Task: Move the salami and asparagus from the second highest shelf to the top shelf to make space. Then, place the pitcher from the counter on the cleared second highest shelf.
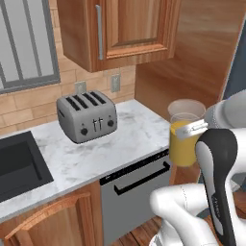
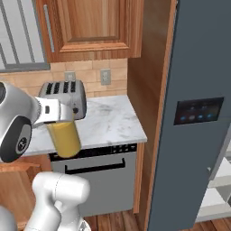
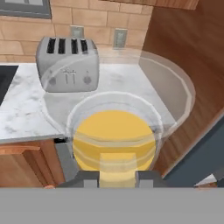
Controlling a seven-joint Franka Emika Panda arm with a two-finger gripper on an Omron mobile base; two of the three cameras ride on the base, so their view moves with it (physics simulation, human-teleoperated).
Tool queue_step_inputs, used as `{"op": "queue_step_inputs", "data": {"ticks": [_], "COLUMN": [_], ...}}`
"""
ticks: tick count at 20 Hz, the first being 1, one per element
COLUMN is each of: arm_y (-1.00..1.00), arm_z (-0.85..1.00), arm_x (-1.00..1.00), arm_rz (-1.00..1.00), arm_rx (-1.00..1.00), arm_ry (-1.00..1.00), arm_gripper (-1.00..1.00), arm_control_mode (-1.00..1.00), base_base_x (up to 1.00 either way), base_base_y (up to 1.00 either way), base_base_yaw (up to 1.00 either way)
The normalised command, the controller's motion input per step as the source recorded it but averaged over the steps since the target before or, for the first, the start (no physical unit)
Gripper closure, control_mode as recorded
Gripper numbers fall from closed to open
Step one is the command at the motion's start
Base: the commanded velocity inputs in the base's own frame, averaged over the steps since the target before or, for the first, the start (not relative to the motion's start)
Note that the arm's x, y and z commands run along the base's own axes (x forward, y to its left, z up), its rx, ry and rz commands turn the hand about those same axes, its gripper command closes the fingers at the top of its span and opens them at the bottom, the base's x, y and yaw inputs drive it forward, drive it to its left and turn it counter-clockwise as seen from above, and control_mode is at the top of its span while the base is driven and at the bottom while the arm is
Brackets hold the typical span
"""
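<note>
Gripping the pitcher (image 3: 114, 140) (mustard-yellow), hand (image 3: 117, 178) closed on it, off the counter (image 1: 110, 149) edge, in front of dishwasher.

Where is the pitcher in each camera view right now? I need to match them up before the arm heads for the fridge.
Left base view: the pitcher is at right of centre, off the counter edge, held at the gripper.
Right base view: left of centre, hanging in front of the counter.
Hand view: bottom centre, seen from above through its clear rim.
Shared landmark: the grey toaster on the counter.
</note>
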Motion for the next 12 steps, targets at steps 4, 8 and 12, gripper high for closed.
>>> {"op": "queue_step_inputs", "data": {"ticks": [4,8,12], "arm_y": [0.00,0.00,0.00], "arm_z": [0.00,0.00,0.00], "arm_x": [0.00,0.00,0.00], "arm_rz": [0.00,0.00,0.00], "arm_rx": [0.00,0.00,0.00], "arm_ry": [0.00,0.00,0.00], "arm_gripper": [1.00,1.00,1.00], "arm_control_mode": [1.00,1.00,1.00], "base_base_x": [-0.74,-0.31,-0.03], "base_base_y": [-0.22,-0.55,-0.67], "base_base_yaw": [-0.15,-0.28,-0.31]}}
